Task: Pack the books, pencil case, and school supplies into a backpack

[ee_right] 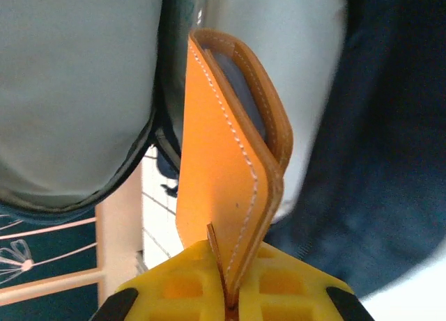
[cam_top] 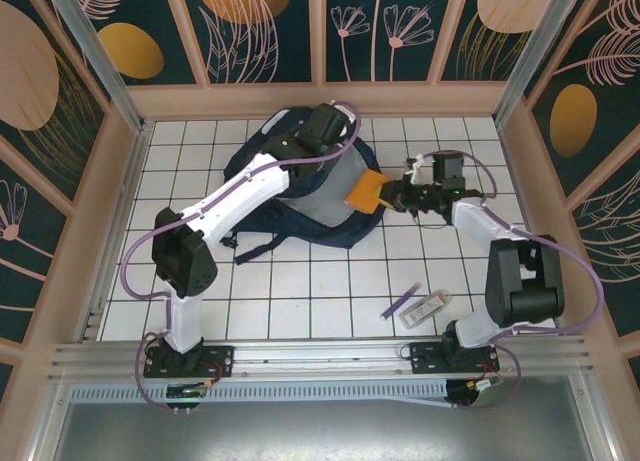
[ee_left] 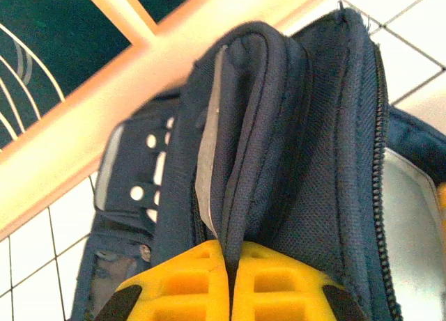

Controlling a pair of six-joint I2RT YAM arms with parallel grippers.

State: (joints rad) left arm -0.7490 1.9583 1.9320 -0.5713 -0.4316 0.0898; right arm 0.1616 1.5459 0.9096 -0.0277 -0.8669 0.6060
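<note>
Tiled table (cam_top: 300, 291): pen (cam_top: 402, 301) beside clear pack (cam_top: 430, 306)

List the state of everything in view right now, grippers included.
backpack: lying on the table, fabric edge pinched.
orange book: held off the table, by the backpack.
purple pen: loose on the table.
clear pack: loose, beside the pen.
left gripper: jaws shut on backpack.
right gripper: jaws shut on orange book.

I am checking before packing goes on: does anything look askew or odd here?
The orange book, pinched at one edge by the right gripper, is tilted and its cover bows open. The left gripper pinches a fold of the backpack. Nothing looks spilled or damaged.
</note>
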